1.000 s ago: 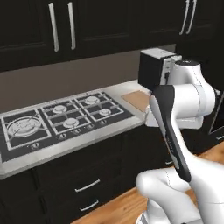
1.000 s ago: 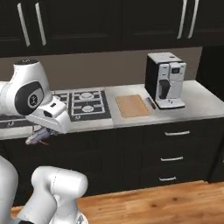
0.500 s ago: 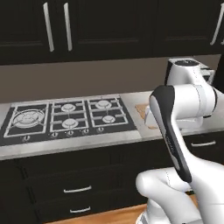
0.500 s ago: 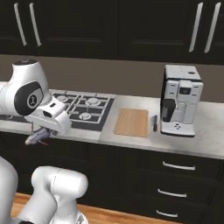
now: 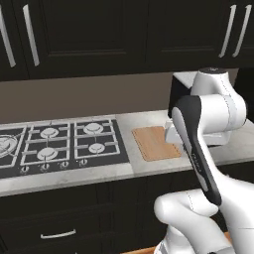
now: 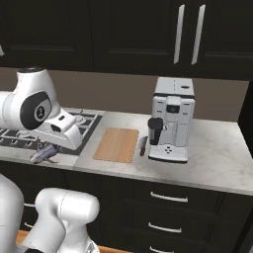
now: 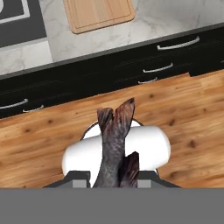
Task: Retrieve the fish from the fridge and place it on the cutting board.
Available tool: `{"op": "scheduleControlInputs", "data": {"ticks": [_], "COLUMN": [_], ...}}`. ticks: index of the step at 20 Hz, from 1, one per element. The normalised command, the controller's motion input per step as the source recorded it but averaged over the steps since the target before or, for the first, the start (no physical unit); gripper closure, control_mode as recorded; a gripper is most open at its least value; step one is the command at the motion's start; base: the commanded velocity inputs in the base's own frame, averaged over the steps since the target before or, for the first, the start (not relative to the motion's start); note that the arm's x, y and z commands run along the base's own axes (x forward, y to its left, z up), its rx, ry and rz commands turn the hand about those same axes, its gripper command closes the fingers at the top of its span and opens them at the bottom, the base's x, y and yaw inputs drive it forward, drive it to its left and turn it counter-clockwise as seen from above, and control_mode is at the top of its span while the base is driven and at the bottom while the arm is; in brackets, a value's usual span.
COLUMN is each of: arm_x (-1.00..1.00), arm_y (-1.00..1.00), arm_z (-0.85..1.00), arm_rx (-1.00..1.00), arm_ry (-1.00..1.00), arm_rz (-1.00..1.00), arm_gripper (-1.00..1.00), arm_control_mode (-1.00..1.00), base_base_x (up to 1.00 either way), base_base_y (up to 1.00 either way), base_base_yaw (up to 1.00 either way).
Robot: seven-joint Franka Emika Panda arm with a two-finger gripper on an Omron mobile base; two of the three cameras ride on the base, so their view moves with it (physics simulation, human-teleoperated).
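Dark kitchen cabinets run above and below one pale marbled stone worktop (image 6: pixel 217 158). One flat light-brown wooden cutting board (image 6: pixel 116 144) lies bare on it, between one black gas hob (image 5: pixel 59 146) and one white-and-silver coffee machine (image 6: pixel 171 123); the board also shows in the left base view (image 5: pixel 156 142) and at the top of the hand view (image 7: pixel 99 13). Four round burners count on the hob in the left base view, with part of a larger ring cut off at the frame's left edge. One thin dark object lies just beside the board's right edge, too small to identify. Four long silver cabinet handles show on the upper doors in the left base view, two in the right base view. One small slender dark grey-silver fish (image 7: pixel 114 144) is gripped in the pincer (image 6: pixel 47 151), tail fins fanned upward in the hand view; its head end is cut off at the bottom. From the right base view the fish (image 6: pixel 43 154) hangs in front of the worktop edge, left of the board and apart from it. In the left base view the white arm hides part of the coffee machine.
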Motion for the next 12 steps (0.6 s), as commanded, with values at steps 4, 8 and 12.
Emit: {"op": "scheduleControlInputs", "data": {"ticks": [4, 8, 12], "arm_x": [0.0, 0.0, 0.0], "arm_y": [0.0, 0.0, 0.0], "arm_z": [0.0, 0.0, 0.0], "arm_rx": [0.0, 0.0, 0.0], "arm_ry": [0.0, 0.0, 0.0], "arm_rz": [0.0, 0.0, 0.0], "arm_gripper": [1.0, 1.0, 1.0], "arm_control_mode": [1.0, 1.0, 1.0], "base_base_x": [0.07, 0.11, 0.23], "base_base_y": [0.0, 0.0, 0.0], "base_base_yaw": [0.01, 0.01, 0.0]}}
